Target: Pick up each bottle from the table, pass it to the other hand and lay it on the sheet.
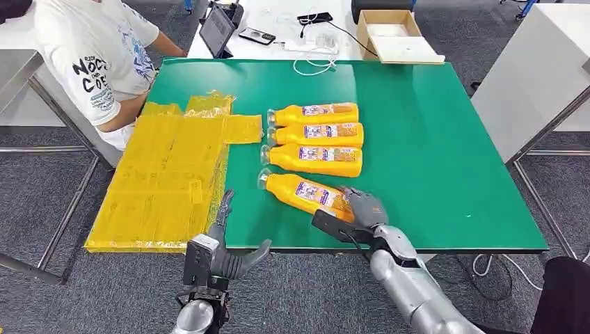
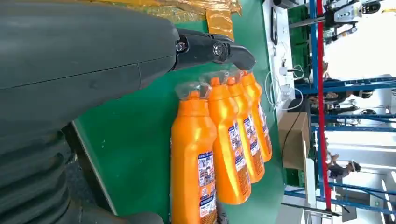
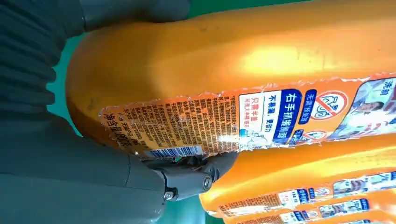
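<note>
Several orange bottles lie side by side in the middle of the green table (image 1: 431, 139), caps toward the yellow sheet (image 1: 167, 174) on the left. The nearest bottle (image 1: 306, 193) lies slanted, and my right hand (image 1: 362, 209) grips its base end. In the right wrist view the fingers (image 3: 135, 11) and thumb (image 3: 187, 176) wrap both sides of this bottle (image 3: 243, 60). My left hand (image 1: 221, 254) hovers open at the table's front edge, between the sheet and the bottles. The left wrist view shows a finger (image 2: 210, 49) stretched out above the bottle row (image 2: 196, 158).
A person in a white shirt (image 1: 97, 56) sits at the table's back left corner beside the sheet. Behind the green table are a cardboard box (image 1: 393, 35), a tablet (image 1: 217, 29), a phone and cables. A white table (image 1: 536, 76) stands to the right.
</note>
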{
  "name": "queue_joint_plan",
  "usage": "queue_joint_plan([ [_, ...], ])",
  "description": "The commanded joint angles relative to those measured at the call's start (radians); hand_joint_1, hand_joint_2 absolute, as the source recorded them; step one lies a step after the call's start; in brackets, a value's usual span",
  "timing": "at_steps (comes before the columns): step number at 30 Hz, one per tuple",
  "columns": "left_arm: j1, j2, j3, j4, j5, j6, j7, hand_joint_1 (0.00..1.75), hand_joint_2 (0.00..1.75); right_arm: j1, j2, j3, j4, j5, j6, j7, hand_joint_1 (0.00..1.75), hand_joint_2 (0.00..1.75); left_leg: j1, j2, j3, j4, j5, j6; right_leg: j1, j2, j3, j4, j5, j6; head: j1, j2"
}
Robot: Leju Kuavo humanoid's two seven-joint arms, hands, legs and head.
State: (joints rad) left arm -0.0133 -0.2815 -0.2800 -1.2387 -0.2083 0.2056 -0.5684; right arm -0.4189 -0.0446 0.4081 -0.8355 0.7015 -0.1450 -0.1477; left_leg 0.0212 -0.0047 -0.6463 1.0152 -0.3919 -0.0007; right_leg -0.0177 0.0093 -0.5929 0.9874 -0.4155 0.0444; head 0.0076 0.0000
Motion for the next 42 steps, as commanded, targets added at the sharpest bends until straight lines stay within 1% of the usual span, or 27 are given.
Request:
queue_joint_plan([
  [1, -0.015, -0.026, 0.007, 0.047, 0.011, 0.002, 0.0, 0.0, 1.75, 0.064, 0.043, -0.09, -0.1, -0.013, -0.071, -0.058, 1.75, 1.75, -0.001, 0.0, 0.003, -0.001, -0.001, 0.001, 0.0, -0.001, 0.003, 0.0, -0.002, -0.002, 0.0, 0.0],
  [3, -0.009, -0.026, 0.008, 0.038, 0.014, 0.01, -0.005, 0.0, 1.75, 0.122, 0.078, -0.14, -0.24, -0.038, -0.164, -0.132, 1.75, 1.75, 0.0, 0.0, 0.002, 0.0, -0.002, 0.001, 0.0, -0.002, 0.002, 0.0, -0.002, -0.003, 0.0, 0.0],
  [4, -0.006, -0.023, 0.006, 0.032, 0.015, 0.014, -0.008, 0.0, 1.75, 0.151, 0.091, -0.152, -0.317, -0.055, -0.183, -0.155, 1.75, 1.75, 0.0, 0.0, -0.001, 0.0, -0.001, 0.001, 0.0, -0.001, 0.0, 0.0, -0.001, -0.002, 0.0, 0.0],
  [5, -0.005, -0.022, 0.005, 0.03, 0.016, 0.015, -0.009, 0.0, 1.75, 0.167, 0.091, -0.149, -0.362, -0.053, -0.177, -0.142, 1.75, 1.75, -0.001, 0.0, -0.002, 0.0, -0.001, 0.001, 0.0, -0.001, -0.002, 0.001, -0.001, -0.002, 0.0, 0.0],
  [8, -0.005, -0.021, 0.005, 0.03, 0.016, 0.015, -0.009, 0.0, 1.75, 0.168, 0.091, -0.148, -0.369, -0.052, -0.174, -0.137, 1.75, 1.75, -0.001, -0.001, -0.004, 0.0, -0.001, 0.001, 0.0, 0.0, -0.004, 0.001, -0.001, -0.001, 0.0, 0.0],
  [9, -0.005, -0.021, 0.005, 0.03, 0.016, 0.015, -0.009, 0.0, 1.75, 0.169, 0.089, -0.149, -0.369, -0.052, -0.174, -0.137, 1.75, 1.75, 0.0, -0.001, -0.003, 0.0, -0.002, 0.001, 0.0, -0.001, -0.002, 0.001, -0.002, -0.002, 0.0, 0.0],
  [10, -0.006, -0.021, 0.004, 0.032, 0.024, 0.019, -0.012, 0.0, 1.75, 0.203, 0.124, -0.189, -0.448, -0.123, -0.256, -0.24, 1.75, 1.75, 0.0, -0.001, -0.003, 0.0, -0.002, 0.001, 0.0, -0.001, -0.002, 0.0, -0.002, -0.002, 0.0, 0.0],
  [11, -0.007, -0.021, 0.004, 0.033, 0.033, 0.018, -0.012, 0.0, 1.75, 0.219, 0.137, -0.2, -0.488, -0.143, -0.288, -0.268, 1.75, 1.75, -0.001, -0.001, -0.001, 0.0, -0.003, 0.001, 0.0, -0.002, 0.0, 0.001, -0.003, -0.002, 0.0, 0.0],
  [14, -0.009, -0.023, 0.009, 0.039, 0.072, 0.016, -0.011, 0.0, 1.75, 0.301, 0.178, -0.228, -0.685, -0.176, -0.424, -0.339, 1.75, 1.75, -0.001, -0.004, -0.006, 0.001, -0.002, 0.001, 0.0, -0.002, -0.005, 0.002, -0.003, -0.002, 0.0, 0.0],
  [15, -0.01, -0.022, 0.009, 0.039, 0.078, 0.014, -0.01, 0.0, 1.75, 0.313, 0.178, -0.226, -0.712, -0.177, -0.434, -0.341, 1.75, 1.75, -0.001, -0.003, -0.004, 0.001, -0.003, 0.001, -0.001, -0.003, -0.003, 0.002, -0.004, -0.002, 0.0, 0.0],
  [16, -0.006, -0.036, 0.031, 0.031, 0.159, -0.021, -0.003, 0.0, 1.75, 0.335, 0.197, -0.244, -0.757, -0.189, -0.506, -0.375, 1.75, 1.75, -0.001, -0.004, -0.007, 0.0, -0.002, 0.001, 0.0, -0.003, -0.005, 0.001, -0.003, -0.002, 0.0, 0.0],
  [18, -0.005, -0.033, 0.03, 0.005, 0.225, -0.061, 0.005, 0.0, 1.75, 0.355, 0.212, -0.26, -0.785, -0.18, -0.553, -0.408, 1.75, 1.75, -0.001, -0.005, -0.006, 0.0, -0.002, 0.001, -0.001, -0.004, -0.004, 0.001, -0.003, -0.002, 0.0, 0.0],
  [19, -0.005, -0.031, 0.023, -0.008, 0.288, -0.117, 0.042, 0.0, 1.75, 0.359, 0.219, -0.27, -0.78, -0.174, -0.553, -0.421, 1.75, 1.75, -0.001, -0.006, -0.005, 0.001, -0.003, 0.001, 0.0, -0.005, -0.003, 0.002, -0.004, -0.002, 0.0, 0.0],
  [21, -0.005, -0.025, 0.009, -0.021, 0.31, -0.146, 0.055, 0.0, 1.75, 0.357, 0.218, -0.267, -0.754, -0.178, -0.552, -0.425, 1.75, 1.75, 0.0, -0.004, -0.008, 0.0, -0.001, 0.0, 0.0, -0.003, -0.006, 0.001, -0.002, -0.001, 0.0, 0.0],
  [23, -0.007, -0.008, -0.015, -0.037, 0.396, -0.246, 0.095, 0.0, 1.75, 0.35, 0.193, -0.221, -0.703, -0.186, -0.512, -0.438, 1.75, 1.75, 0.0, -0.003, -0.006, 0.0, -0.002, 0.0, 0.0, -0.002, -0.005, 0.0, -0.002, -0.001, 0.0, 0.0],
  [24, -0.012, 0.004, -0.034, -0.045, 0.433, -0.305, 0.116, 0.0, 1.75, 0.348, 0.18, -0.185, -0.668, -0.178, -0.469, -0.447, 1.75, 1.75, 0.0, -0.003, -0.005, 0.0, -0.002, 0.0, 0.0, -0.002, -0.004, 0.0, -0.002, -0.002, 0.0, 0.0],
  [25, -0.016, 0.015, -0.046, -0.049, 0.471, -0.356, 0.136, 0.0, 1.75, 0.349, 0.186, -0.167, -0.635, -0.168, -0.467, -0.46, 1.75, 1.75, 0.0, -0.002, -0.003, 0.0, -0.003, 0.001, 0.0, -0.002, -0.002, 0.0, -0.003, -0.002, 0.0, 0.0],
  [26, -0.021, 0.023, -0.057, -0.053, 0.493, -0.39, 0.148, 0.0, 1.75, 0.351, 0.186, -0.138, -0.603, -0.167, -0.437, -0.47, 1.75, 1.75, 0.0, -0.003, -0.006, 0.0, -0.001, 0.0, 0.0, -0.002, -0.005, 0.0, -0.001, -0.001, 0.0, 0.0],
  [27, -0.025, 0.028, -0.061, -0.056, 0.514, -0.416, 0.156, 0.0, 1.75, 0.354, 0.191, -0.118, -0.57, -0.153, -0.437, -0.481, 1.75, 1.75, 0.0, -0.003, -0.004, -0.001, -0.002, 0.0, 0.0, -0.002, -0.003, -0.001, -0.002, -0.002, 0.0, 0.0],
  [29, -0.035, 0.04, -0.074, -0.061, 0.558, -0.479, 0.167, 0.0, 1.75, 0.356, 0.204, -0.07, -0.483, -0.15, -0.395, -0.488, 1.75, 1.75, 0.0, -0.001, -0.004, -0.001, -0.002, 0.0, 0.001, 0.0, -0.003, -0.002, -0.001, -0.002, 0.0, 0.0],
  [30, -0.038, 0.041, -0.074, -0.067, 0.572, -0.494, 0.172, 0.0, 1.75, 0.356, 0.219, -0.053, -0.432, -0.153, -0.392, -0.498, 1.75, 1.75, 0.0, 0.0, -0.002, -0.002, -0.003, 0.0, 0.001, 0.0, -0.001, -0.002, -0.002, -0.003, 0.0, 0.0],
  [33, -0.039, 0.041, -0.073, -0.069, 0.573, -0.494, 0.173, 0.0, 1.75, 0.358, 0.223, -0.051, -0.421, -0.154, -0.4, -0.508, 1.75, 1.75, 0.001, -0.002, -0.005, -0.001, -0.001, -0.001, 0.001, -0.001, -0.004, -0.001, -0.001, -0.002, 0.0, 0.0],
  [36, -0.037, 0.044, -0.074, -0.077, 0.624, -0.544, 0.185, 0.0, 1.75, 0.357, 0.235, -0.015, -0.348, -0.167, -0.342, -0.506, 1.75, 1.75, 0.0, -0.002, -0.001, -0.002, -0.003, 0.0, 0.001, -0.001, 0.0, -0.001, -0.003, -0.003, 0.0, 0.0],
  [38, -0.035, 0.043, -0.071, -0.086, 0.643, -0.558, 0.187, 0.0, 1.75, 0.354, 0.244, 0.006, -0.299, -0.162, -0.329, -0.51, 1.75, 1.75, 0.0, -0.002, -0.006, -0.001, -0.001, 0.0, 0.0, -0.001, -0.005, -0.001, -0.001, -0.001, 0.0, 0.0],
  [40, -0.032, 0.04, -0.069, -0.094, 0.643, -0.558, 0.187, 0.0, 1.75, 0.352, 0.255, 0.02, -0.256, -0.162, -0.325, -0.512, 1.75, 1.75, 0.0, 0.0, 0.0, -0.002, -0.003, 0.0, 0.001, 0.0, 0.0, -0.002, -0.003, -0.003, 0.0, 0.0],
  [41, -0.032, 0.039, -0.07, -0.095, 0.643, -0.557, 0.187, 0.0, 1.75, 0.355, 0.259, 0.026, -0.247, -0.161, -0.325, -0.512, 1.75, 1.75, 0.0, -0.002, -0.005, -0.002, -0.002, 0.0, 0.001, 0.0, -0.004, -0.001, -0.002, -0.002, 0.0, 0.0],
  [42, -0.032, 0.036, -0.067, -0.093, 0.643, -0.556, 0.187, 0.0, 1.75, 0.35, 0.263, 0.033, -0.225, -0.162, -0.313, -0.509, 1.75, 1.75, 0.0, -0.001, -0.003, -0.002, -0.003, 0.0, 0.001, 0.0, -0.002, -0.001, -0.002, -0.003, 0.0, 0.0],
])
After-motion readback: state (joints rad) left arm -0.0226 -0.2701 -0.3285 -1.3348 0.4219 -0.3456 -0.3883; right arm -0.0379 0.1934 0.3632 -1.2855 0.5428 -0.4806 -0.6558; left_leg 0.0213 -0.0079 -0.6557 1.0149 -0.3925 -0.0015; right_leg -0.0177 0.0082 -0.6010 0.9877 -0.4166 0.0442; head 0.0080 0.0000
